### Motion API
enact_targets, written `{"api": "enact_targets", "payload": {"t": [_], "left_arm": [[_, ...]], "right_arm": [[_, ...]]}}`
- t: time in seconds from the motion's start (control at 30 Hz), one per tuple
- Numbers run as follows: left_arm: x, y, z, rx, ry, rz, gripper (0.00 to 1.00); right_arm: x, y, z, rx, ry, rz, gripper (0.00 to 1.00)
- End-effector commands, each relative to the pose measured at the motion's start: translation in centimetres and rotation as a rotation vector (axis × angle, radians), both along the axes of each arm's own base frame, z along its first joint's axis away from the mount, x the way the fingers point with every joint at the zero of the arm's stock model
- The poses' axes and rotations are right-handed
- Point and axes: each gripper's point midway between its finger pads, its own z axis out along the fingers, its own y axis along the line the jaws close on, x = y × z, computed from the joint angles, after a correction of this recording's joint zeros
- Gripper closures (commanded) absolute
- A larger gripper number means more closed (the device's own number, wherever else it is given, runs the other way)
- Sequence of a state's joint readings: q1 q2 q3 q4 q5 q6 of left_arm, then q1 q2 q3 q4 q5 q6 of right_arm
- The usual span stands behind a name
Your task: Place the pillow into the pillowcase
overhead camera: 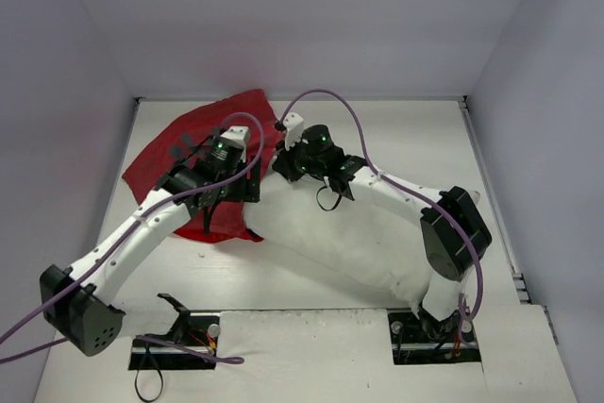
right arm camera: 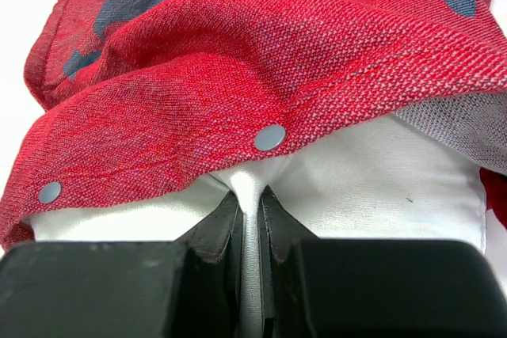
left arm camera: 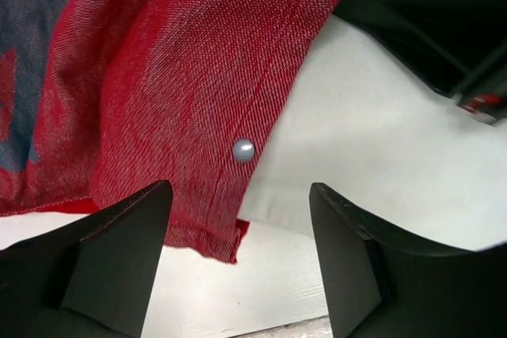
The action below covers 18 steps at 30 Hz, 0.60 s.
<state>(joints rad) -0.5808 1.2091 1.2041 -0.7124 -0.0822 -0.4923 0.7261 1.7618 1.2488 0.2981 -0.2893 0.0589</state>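
- left gripper (left arm camera: 239, 199): jaws wide apart, holding nothing, above the hem of the red pillowcase (overhead camera: 179, 153) by a snap button (left arm camera: 243, 150)
- right gripper (right arm camera: 250, 195): pinched tight on a fold of the white pillow (overhead camera: 363, 243)
- the pillow's far end is tucked under the pillowcase mouth, and the rest lies on the table (overhead camera: 406, 129)

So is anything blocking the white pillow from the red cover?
Nothing visible. The end of the soft white stuffed pillow sits under the open edge of the red printed fabric pillowcase, pinched by the right gripper.
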Motion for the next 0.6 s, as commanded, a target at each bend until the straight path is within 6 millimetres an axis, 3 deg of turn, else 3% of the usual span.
{"api": "enact_targets", "payload": {"t": [0.0, 0.13, 0.23, 0.33, 0.37, 0.43, 0.47, 0.5, 0.57], "left_arm": [[2.7, -1.2, 0.9, 0.005, -0.084, -0.032, 0.34], [4.2, -0.9, -0.1, 0.070, -0.082, -0.019, 0.34], [4.9, -0.6, -0.9, 0.101, -0.074, -0.008, 0.42], [4.7, -1.0, -1.1, 0.094, -0.060, -0.029, 0.93], [4.2, -1.5, -0.4, 0.055, -0.065, -0.059, 1.00], [2.7, -3.1, 1.2, -0.015, -0.066, -0.115, 1.00], [1.7, -4.0, 3.9, -0.091, -0.102, -0.129, 1.00], [-0.7, -6.8, 5.4, -0.163, -0.098, -0.229, 1.00], [-4.1, -10.3, 8.6, -0.309, -0.089, -0.322, 1.00]], "right_arm": [[0.1, 1.2, 3.6, 0.081, -0.060, 0.036, 1.00], [-0.2, 1.1, 3.8, 0.091, -0.051, 0.037, 1.00], [-0.4, 0.9, 4.0, 0.092, -0.054, 0.033, 1.00], [-0.2, 0.6, 3.9, 0.083, -0.062, 0.019, 1.00], [0.0, 0.5, 4.0, 0.082, -0.068, 0.011, 1.00], [0.9, 0.4, 4.8, 0.084, -0.088, -0.021, 1.00], [1.5, 0.2, 5.2, 0.086, -0.099, -0.044, 1.00], [2.2, 0.2, 6.4, 0.101, -0.119, -0.064, 1.00], [3.6, -0.3, 7.5, 0.108, -0.146, -0.131, 1.00]]}}
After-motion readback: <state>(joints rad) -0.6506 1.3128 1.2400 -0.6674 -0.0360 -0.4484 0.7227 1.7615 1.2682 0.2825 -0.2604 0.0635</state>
